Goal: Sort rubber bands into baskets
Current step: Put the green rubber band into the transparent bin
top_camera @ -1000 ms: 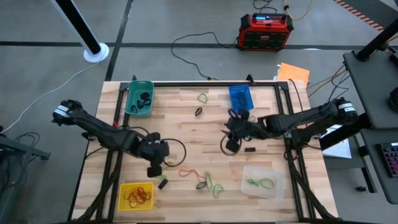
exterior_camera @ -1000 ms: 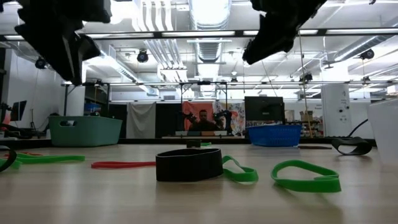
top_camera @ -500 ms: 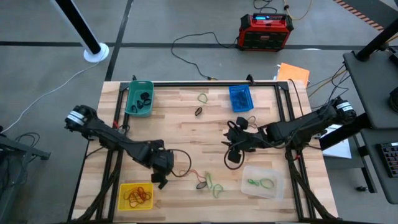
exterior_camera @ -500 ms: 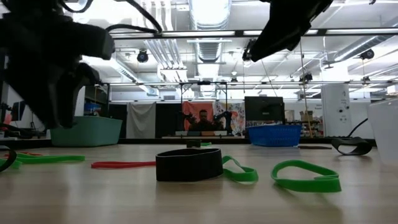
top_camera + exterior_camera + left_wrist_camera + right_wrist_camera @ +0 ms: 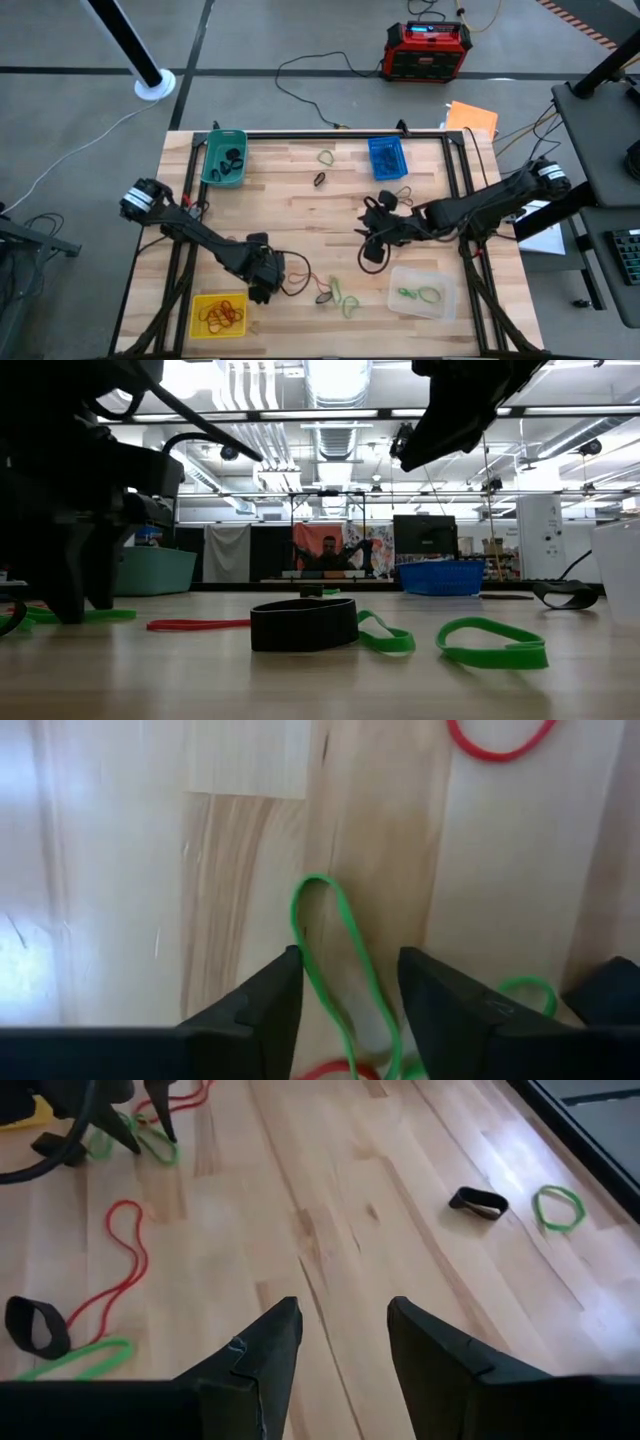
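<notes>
My left gripper (image 5: 262, 288) (image 5: 345, 995) points down close over the table near the yellow basket (image 5: 218, 313). It is open, with its fingers on either side of a green rubber band (image 5: 338, 955) that lies flat on the wood. My right gripper (image 5: 373, 248) (image 5: 340, 1330) hangs open above bare wood at mid table. It holds nothing. Other rubber bands lie loose: a red one (image 5: 122, 1265), a black one (image 5: 303, 624), green ones (image 5: 492, 643). The teal basket (image 5: 224, 157), the blue basket (image 5: 386, 157) and the clear basket (image 5: 420, 292) stand at the table's edges.
A black band (image 5: 320, 180) and a green band (image 5: 326, 157) lie at the far middle of the table. Red bands fill the yellow basket, dark ones the teal basket. A red-and-black box (image 5: 427, 50) stands on the floor beyond the table.
My left gripper has come down and toward the table's near edge, from well above the table to just over the wood beside the yellow basket, tipping steeper. My right gripper has drifted slightly toward the near edge. The bands have kept still.
</notes>
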Tool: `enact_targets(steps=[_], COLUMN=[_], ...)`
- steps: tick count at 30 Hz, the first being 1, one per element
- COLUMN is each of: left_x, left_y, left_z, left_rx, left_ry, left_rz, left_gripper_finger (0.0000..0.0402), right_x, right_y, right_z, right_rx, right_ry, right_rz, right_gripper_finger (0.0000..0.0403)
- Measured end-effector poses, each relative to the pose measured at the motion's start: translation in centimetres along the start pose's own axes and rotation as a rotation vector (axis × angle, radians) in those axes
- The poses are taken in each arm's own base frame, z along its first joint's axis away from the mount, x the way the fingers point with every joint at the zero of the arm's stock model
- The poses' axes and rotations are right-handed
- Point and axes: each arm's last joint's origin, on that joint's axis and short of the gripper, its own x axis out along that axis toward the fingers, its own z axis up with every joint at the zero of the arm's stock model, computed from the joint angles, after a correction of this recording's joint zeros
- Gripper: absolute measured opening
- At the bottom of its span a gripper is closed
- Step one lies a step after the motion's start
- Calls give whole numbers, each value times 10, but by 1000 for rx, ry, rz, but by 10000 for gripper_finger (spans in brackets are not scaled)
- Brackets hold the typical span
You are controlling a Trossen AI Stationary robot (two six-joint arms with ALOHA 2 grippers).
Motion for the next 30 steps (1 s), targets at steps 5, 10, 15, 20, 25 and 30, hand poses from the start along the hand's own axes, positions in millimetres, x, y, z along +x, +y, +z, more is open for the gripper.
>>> enact_targets(steps=[5, 10, 15, 20, 25, 30], left_x=[5, 1, -13, -44, -82, -115], left_y=[-1, 0, 7, 16, 25, 29], left_z=[0, 1, 2, 5, 12, 21], left_rx=[7, 7, 23, 36, 58, 106], left_ry=[14, -20, -131, -305, -555, -806], left_rz=[4, 25, 102, 139, 166, 145], left_gripper_finger=[85, 8, 3, 0, 0, 0], right_x=[5, 12, 20, 38, 62, 82], right_y=[3, 6, 12, 22, 32, 41], right_z=[-1, -4, -2, -1, -5, -9], right_rx=[-5, -24, -45, -107, -150, -187], right_ry=[-4, 13, -29, -89, -133, -189], right_rz=[4, -3, 8, 25, 34, 46], right_gripper_finger=[148, 141, 137, 138, 141, 137])
